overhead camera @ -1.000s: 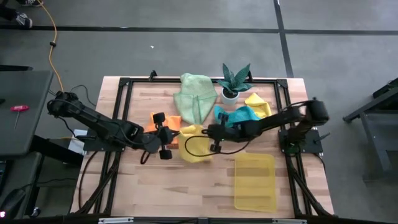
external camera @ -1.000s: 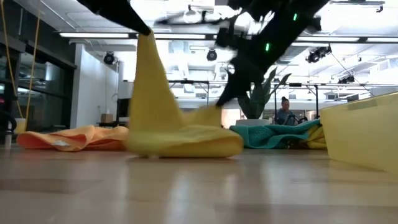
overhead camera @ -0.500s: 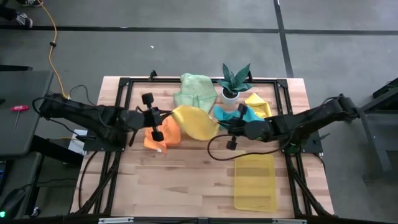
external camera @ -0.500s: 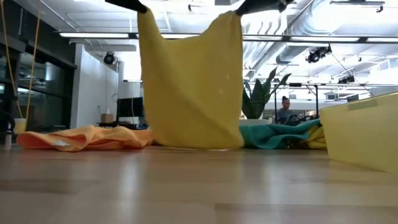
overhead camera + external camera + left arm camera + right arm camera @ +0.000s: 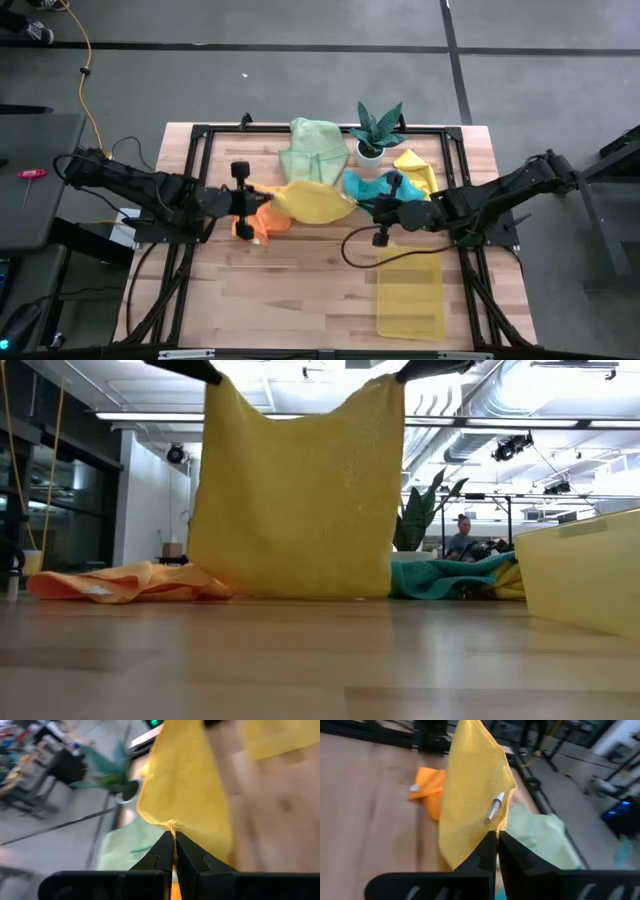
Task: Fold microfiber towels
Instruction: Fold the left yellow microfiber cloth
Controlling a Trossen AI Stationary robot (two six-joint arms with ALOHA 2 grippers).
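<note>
A yellow towel (image 5: 312,201) hangs spread as a flat sheet (image 5: 300,490) between my two grippers. My left gripper (image 5: 264,198) is shut on its upper left corner and my right gripper (image 5: 357,208) is shut on its upper right corner. An orange towel (image 5: 258,222) lies crumpled on the table under the left gripper. A pale green towel (image 5: 314,150), a teal towel (image 5: 375,185) and a second yellow towel (image 5: 415,166) lie bunched at the table's far side. My left gripper pinches the yellow towel's upper left corner (image 5: 172,826) between its two shut fingertips, coming level from the table's left. The towel hangs below the fingers. My right gripper pinches the upper right corner (image 5: 502,818) between its shut fingertips, coming level from the table's right. The top edge (image 5: 300,405) sags a little between the corners, and the lower edge (image 5: 300,595) reaches down to about the table top.
A translucent yellow tray (image 5: 410,291) lies on the table's near right part and shows at the right of the low view (image 5: 585,575). A small green plant in a white pot (image 5: 377,131) stands at the far side. Bare wood lies at the near left.
Both grippers have risen and moved apart, the left toward the table's left and far side, the right toward the right. The yellow towel, heaped on the table with one corner raised a second ago, has been lifted and spread out into a hanging sheet.
</note>
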